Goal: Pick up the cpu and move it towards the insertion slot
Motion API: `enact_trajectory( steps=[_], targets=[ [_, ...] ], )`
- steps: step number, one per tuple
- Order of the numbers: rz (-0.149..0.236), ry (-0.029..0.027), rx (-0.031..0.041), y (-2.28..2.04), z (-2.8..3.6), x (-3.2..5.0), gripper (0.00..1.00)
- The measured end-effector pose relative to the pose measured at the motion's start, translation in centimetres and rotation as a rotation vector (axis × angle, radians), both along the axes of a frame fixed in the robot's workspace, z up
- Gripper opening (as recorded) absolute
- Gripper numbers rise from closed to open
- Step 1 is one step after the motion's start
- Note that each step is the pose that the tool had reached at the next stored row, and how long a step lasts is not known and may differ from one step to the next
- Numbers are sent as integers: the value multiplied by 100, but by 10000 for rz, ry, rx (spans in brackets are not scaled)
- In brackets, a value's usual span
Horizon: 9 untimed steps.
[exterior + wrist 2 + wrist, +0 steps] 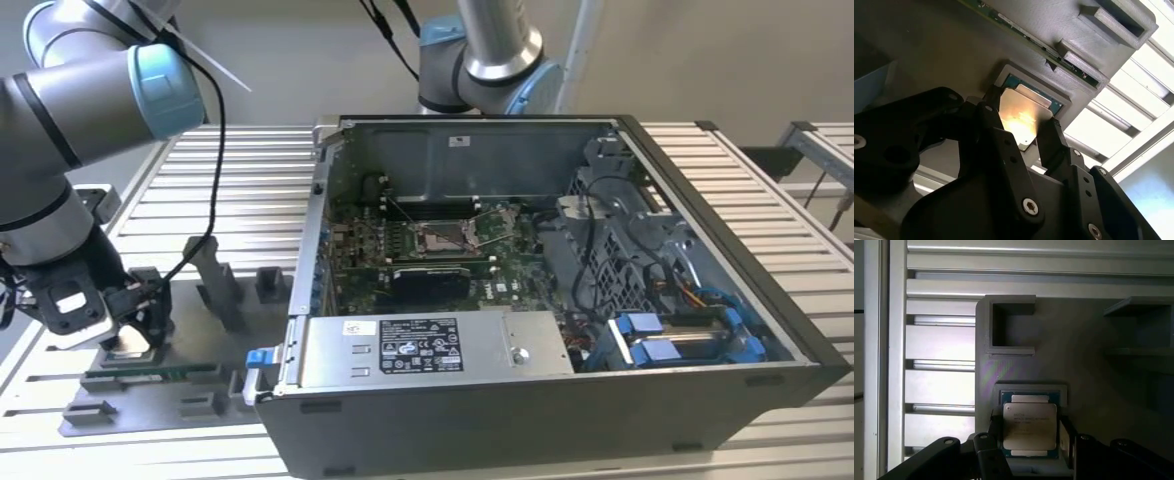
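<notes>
The cpu sits in its grey holder, centred within the end effector; whether it is gripped, I cannot tell.

A grey plastic holder sits right under the gripper on the ribbed metal table, while an open computer case (silver power box along its near wall) stands off to one side.

Count: one cpu, one insertion slot, one open computer case, one grey holder, one green memory stick.
</notes>
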<state>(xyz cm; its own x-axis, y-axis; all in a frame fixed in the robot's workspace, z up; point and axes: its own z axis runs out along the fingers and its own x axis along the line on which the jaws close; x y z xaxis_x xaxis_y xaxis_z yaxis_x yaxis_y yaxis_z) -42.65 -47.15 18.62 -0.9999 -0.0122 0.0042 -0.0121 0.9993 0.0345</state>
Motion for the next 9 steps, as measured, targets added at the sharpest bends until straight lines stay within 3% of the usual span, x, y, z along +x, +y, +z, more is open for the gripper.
enact_trajectory(
  steps=[6,9],
  targets=[
    [0,-5,3,0,3,0,0],
    [-1,0,0,0,69,0,0]
  ],
)
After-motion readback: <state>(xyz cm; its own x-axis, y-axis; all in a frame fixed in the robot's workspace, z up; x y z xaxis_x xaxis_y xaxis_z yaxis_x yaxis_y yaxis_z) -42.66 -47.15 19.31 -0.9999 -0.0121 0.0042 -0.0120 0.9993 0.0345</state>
